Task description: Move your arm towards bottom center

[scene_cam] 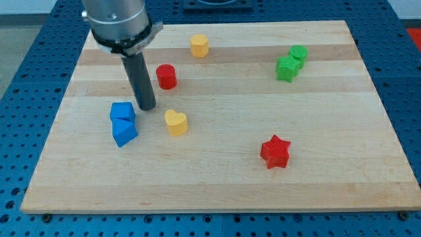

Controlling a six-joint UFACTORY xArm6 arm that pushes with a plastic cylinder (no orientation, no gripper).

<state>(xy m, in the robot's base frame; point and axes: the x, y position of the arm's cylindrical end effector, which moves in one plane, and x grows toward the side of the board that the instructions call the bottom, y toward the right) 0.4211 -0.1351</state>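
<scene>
**A:** What sits at the view's left?

**B:** Two blue blocks touching each other on the pale wooden table [217, 191]. The upper one is a blue cube [122, 111]; the lower blue block [125, 132] is angular, though its exact shape is hard to make out. Just to their right, my tip [147, 108] rests on the wood — close beside the cube's upper right corner, and I cannot tell whether it touches. The dark rod rises from there to a grey arm housing at the view's top left.

**A:** Is there a gripper, open or closed?

**B:** No gripper shows at all; the arm ends in the plain rod, so there is nothing to stand apart or together.

**A:** And moving rightward?

**B:** A red cylinder [166, 76] stands up and to the right of the tip. Below it, a yellow heart [175, 122] lies near the tip's lower right. Farther up sits a yellow hexagonal block [199, 46], near the top edge.

**A:** The right half?

**B:** A red star [275, 151] lies toward the bottom, right of centre (well apart from everything else). At upper right, two green blocks touch — a green star [287, 68] and a smaller green block [298, 53] behind it.

**A:** And the bottom centre?

**B:** Bare wood; the tip is up and left of it.
</scene>
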